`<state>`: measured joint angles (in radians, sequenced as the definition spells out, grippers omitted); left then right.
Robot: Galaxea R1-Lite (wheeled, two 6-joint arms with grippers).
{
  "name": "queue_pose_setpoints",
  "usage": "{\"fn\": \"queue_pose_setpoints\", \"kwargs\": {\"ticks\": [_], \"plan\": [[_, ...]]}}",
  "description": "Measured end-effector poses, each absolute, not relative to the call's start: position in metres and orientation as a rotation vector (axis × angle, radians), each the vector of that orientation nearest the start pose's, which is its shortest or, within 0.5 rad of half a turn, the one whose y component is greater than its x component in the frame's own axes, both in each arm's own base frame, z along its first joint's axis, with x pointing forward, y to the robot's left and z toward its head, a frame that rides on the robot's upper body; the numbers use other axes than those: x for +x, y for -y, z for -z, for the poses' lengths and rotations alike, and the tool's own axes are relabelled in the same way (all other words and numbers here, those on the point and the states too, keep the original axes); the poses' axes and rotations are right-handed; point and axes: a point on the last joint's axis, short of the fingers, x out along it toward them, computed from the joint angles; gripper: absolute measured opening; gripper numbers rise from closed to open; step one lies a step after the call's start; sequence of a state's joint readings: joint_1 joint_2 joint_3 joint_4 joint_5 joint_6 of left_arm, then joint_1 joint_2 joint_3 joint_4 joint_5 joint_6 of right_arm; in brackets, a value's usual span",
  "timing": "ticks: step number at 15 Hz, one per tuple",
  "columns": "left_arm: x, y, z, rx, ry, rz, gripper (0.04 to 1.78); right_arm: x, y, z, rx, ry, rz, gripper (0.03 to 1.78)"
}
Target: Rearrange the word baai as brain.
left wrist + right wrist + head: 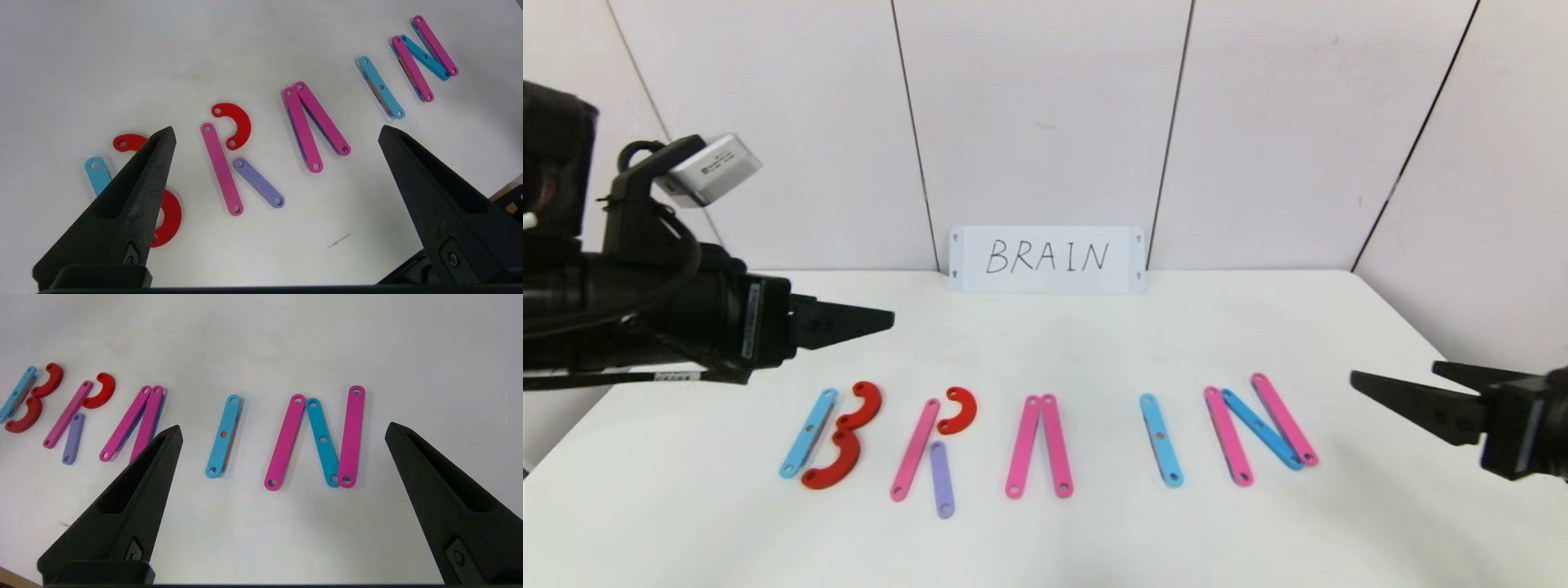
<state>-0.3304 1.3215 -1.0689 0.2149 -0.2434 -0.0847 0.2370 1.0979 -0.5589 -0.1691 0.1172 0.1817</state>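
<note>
White table (1045, 539), pale panelled wall (1045, 106)

In the left wrist view, a black finger (135, 196) at lower left covers most of the B (122, 143): its blue bar (97, 173) and red curves (169, 218) show only in part.

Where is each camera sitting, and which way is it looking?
Head view: up on the robot's head, looking forward and down at the table, the letters and the white card; both arms show, left gripper and right gripper.
Left wrist view: on the left arm, looking past its open fingers at the letters.
Right wrist view: on the right arm, looking past its open fingers.
Shared: all three see the purple bar.
</note>
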Motion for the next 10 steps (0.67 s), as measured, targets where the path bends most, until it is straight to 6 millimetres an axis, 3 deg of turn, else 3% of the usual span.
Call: {"fn": "queue_pose_setpoints", "kwargs": {"ticks": [6, 10], "plan": [[0.097, 0.038, -0.259, 0.041, -0.375, 0.520, 1.74, 0.053, -0.013, -0.204, 0.162, -0.333, -0.263, 1.74], [0.039, 0.014, -0.248, 0.071, -0.313, 0.395, 1.74, 0.012, -0.002, -0.196, 0.138, -0.190, -0.142, 1.74]]}}
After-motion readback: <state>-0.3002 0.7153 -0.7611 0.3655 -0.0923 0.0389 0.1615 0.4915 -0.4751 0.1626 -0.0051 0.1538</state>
